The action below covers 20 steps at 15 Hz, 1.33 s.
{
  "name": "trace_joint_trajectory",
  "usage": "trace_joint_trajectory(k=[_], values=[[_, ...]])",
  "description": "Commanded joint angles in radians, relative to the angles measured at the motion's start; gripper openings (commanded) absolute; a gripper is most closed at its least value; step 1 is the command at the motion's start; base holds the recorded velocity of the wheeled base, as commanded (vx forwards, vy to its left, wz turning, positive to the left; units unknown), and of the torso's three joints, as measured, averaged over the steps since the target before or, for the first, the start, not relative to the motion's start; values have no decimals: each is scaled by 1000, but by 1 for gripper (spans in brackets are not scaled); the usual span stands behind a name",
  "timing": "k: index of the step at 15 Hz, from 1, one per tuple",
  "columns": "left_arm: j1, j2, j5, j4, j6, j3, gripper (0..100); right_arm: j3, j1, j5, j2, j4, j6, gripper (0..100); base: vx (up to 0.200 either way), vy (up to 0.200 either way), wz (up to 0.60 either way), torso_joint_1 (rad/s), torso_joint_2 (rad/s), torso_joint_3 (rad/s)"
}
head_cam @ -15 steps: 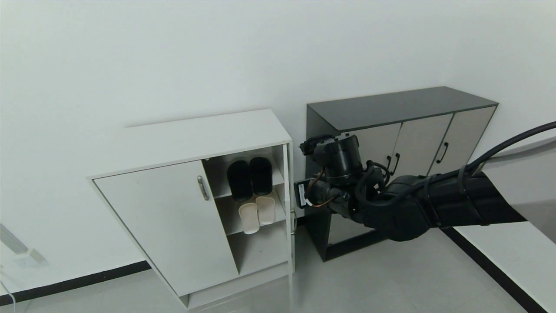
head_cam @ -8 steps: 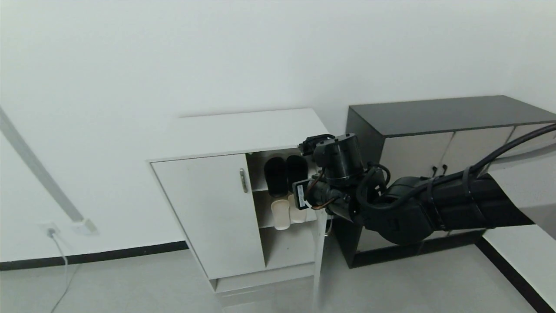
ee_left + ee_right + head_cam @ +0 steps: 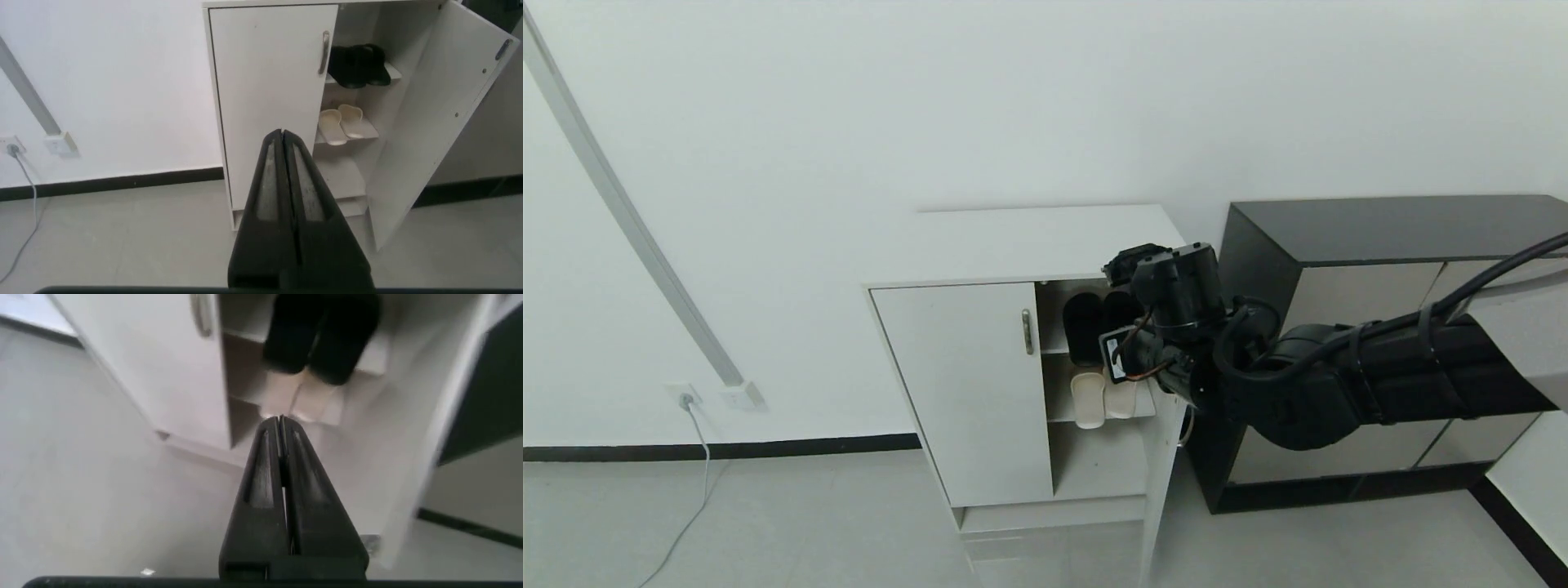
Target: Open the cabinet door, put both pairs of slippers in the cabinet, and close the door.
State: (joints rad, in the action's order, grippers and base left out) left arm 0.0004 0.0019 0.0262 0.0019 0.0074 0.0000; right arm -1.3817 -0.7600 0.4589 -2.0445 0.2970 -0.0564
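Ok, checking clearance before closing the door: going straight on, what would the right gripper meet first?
Likely the white slippers on the middle shelf; the right gripper lines up with them, though depth is unclear.

— What is hidden inside the white cabinet (image 3: pixel 1045 237)?
— The right arm (image 3: pixel 1339 392) covers part of the black slippers (image 3: pixel 1085 327) and cream slippers (image 3: pixel 1088 400); the open door (image 3: pixel 1162 482) runs off the lower edge.

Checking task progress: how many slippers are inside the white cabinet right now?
4, all in the cabinet: two black slippers side by side above, two white slippers just below them. Any behind the shut left door would be hidden.
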Motion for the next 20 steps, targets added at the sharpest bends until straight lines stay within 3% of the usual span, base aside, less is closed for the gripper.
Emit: trace_joint_trajectory(k=[1, 6, 13, 20], values=[[1, 1, 0, 0, 0, 0, 0, 16, 22, 10, 36, -13, 16, 0, 0, 0, 0, 0, 0, 0], [1, 1, 0, 0, 0, 0, 0, 33, 82, 78, 59, -136, 21, 0, 0, 0, 0, 0, 0, 0], [1, 0, 0, 0, 0, 0, 0, 130, 120, 72, 64, -159, 12, 0, 0, 0, 0, 0, 0, 0], [1, 0, 0, 0, 0, 0, 0, 127, 120, 55, -8, -144, -19, 0, 0, 0, 0, 0, 0, 0]])
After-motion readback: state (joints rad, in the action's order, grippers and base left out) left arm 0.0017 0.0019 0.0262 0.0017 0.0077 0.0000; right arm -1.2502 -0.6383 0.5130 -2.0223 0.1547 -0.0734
